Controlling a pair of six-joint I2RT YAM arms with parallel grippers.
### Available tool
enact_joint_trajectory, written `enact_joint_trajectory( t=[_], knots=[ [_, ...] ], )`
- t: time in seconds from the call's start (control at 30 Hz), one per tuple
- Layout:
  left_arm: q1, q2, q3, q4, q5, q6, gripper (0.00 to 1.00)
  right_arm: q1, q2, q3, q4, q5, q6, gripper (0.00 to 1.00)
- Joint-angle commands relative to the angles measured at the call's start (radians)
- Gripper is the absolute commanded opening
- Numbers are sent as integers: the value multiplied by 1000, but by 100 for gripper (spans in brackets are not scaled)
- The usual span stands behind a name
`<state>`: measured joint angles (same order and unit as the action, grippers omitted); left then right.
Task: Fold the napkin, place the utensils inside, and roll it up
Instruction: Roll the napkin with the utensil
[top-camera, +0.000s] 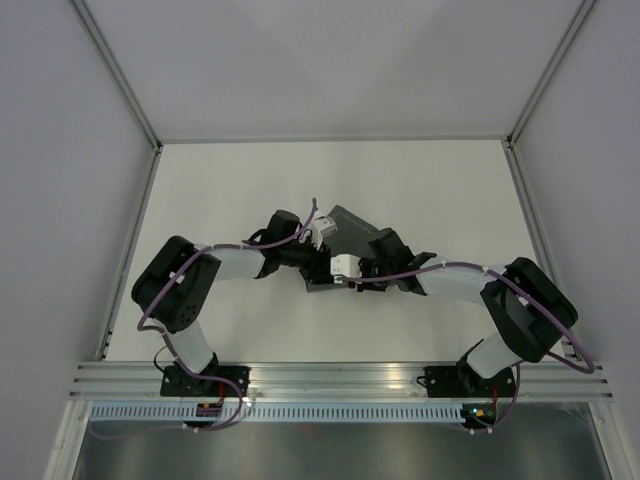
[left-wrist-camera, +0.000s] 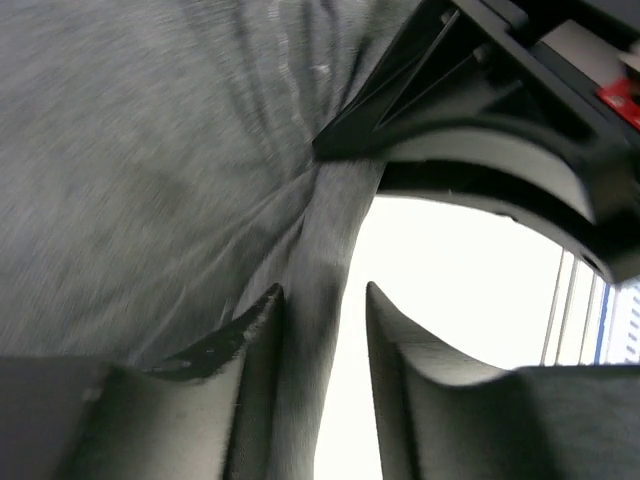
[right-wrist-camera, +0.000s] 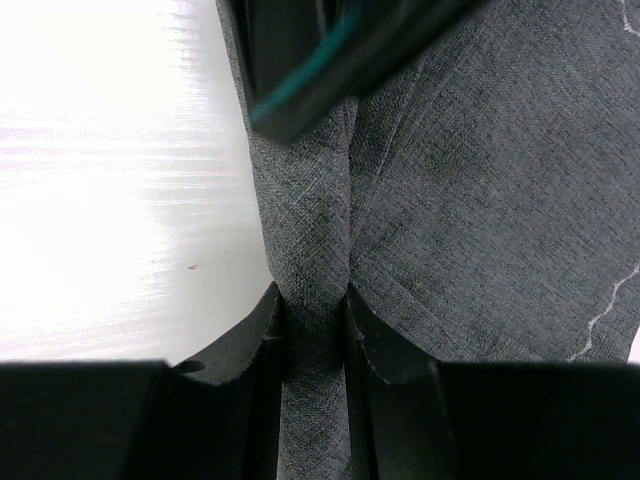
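The dark grey napkin (top-camera: 352, 222) lies bunched at the table's middle, between both arms. In the right wrist view the napkin (right-wrist-camera: 480, 180) has a rolled edge, and my right gripper (right-wrist-camera: 312, 300) is shut on that roll. In the left wrist view the napkin (left-wrist-camera: 150, 150) fills the left side. Its rolled edge runs between the fingers of my left gripper (left-wrist-camera: 325, 300), touching the left finger (left-wrist-camera: 262, 340), with a gap to the right one. In the top view my left gripper (top-camera: 322, 240) and right gripper (top-camera: 335, 272) are close together. No fork is in view.
The white table (top-camera: 220, 190) is bounded by grey walls and a metal rail (top-camera: 330, 378) at the near edge. The two wrists nearly touch over the napkin. Part of the other gripper (left-wrist-camera: 500, 150) shows close in each wrist view.
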<state>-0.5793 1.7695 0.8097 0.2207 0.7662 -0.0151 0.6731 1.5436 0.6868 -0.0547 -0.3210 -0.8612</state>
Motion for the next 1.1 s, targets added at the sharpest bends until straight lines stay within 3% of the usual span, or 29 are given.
enact_joint_trajectory(
  t=[0.0,0.1,0.13,0.17,0.3,0.4,0.5,0.63,0.73,0.77,0.93,1.07],
  knots=[
    [42,-125,-38,3,-57,-80,45,-35,52,16,-111,19,-2,0],
    [67,-204,-55,-1,-161,-114,54,-43,65,34,-120,8,-1,0],
    [75,-263,-53,-13,-215,-140,67,-44,70,39,-126,7,1,0],
    [76,-303,-38,-26,-313,-143,99,-47,73,45,-129,7,1,1],
    [76,-488,38,-75,-561,-151,100,-49,82,62,-146,7,-2,0],
    [76,-590,126,-60,-657,-195,100,-49,96,79,-161,2,1,0],
    [78,-628,204,-32,-639,-208,100,-50,110,102,-174,-6,5,0],
    [78,-601,376,-141,-584,-197,100,-55,145,154,-217,-35,14,0],
    [78,-672,283,11,-700,-224,100,-69,191,204,-278,-73,10,1],
    [78,-691,272,22,-761,-221,100,-73,200,217,-295,-94,7,0],
    [53,-765,162,-9,-717,-125,91,-124,315,370,-499,-170,-39,1],
    [-33,-850,7,19,-841,-79,87,-181,418,502,-666,-230,-79,0]
  ],
)
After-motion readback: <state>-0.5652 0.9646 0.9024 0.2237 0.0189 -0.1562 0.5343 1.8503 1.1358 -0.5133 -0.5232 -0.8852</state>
